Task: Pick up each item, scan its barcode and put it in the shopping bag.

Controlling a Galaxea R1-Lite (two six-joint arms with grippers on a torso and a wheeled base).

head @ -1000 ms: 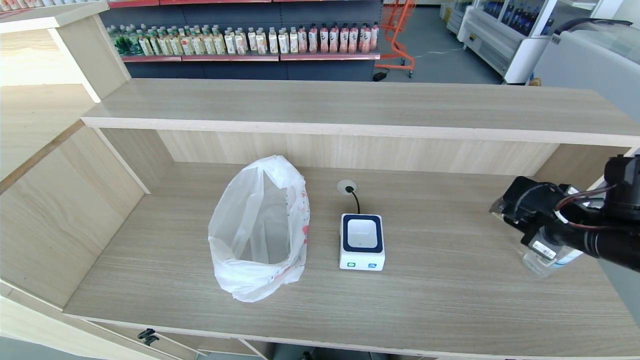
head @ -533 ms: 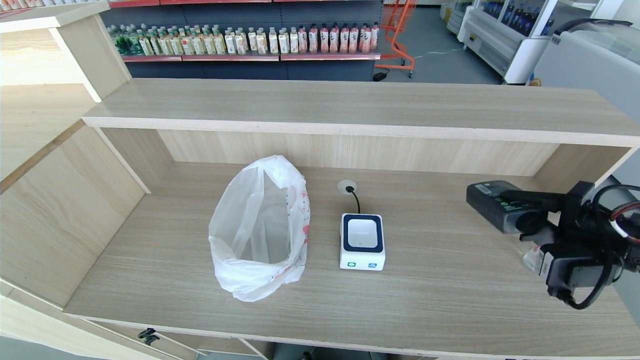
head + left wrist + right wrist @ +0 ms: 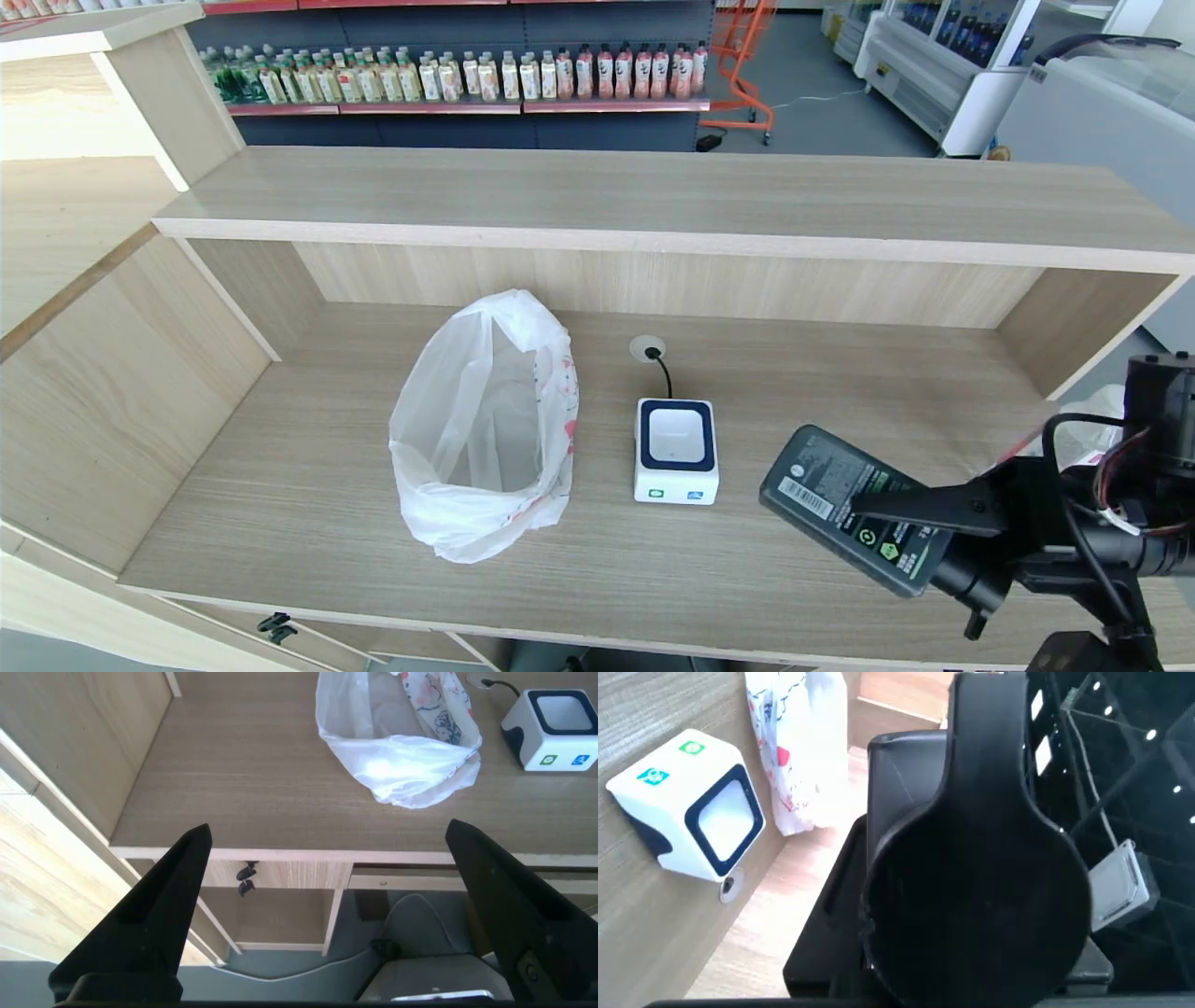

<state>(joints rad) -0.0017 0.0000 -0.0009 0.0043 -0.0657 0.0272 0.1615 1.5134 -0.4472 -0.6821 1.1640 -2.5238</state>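
Surface (image 3: 822,392), near right corner: my right end effector (image 3: 901,523) clamps a dark pack (image 3: 826,490). Seemingly stiff, light; grip its flat faces.

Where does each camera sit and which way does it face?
Head: on the robot's head, facing forward-down at the counter; right gripper holding black box shows.
Left wrist: beyond the counter's near edge, facing down; own open fingers show.
Right wrist: low over the counter, facing the scanner; own finger shows.
Shared: all see shopping bag and scanner.
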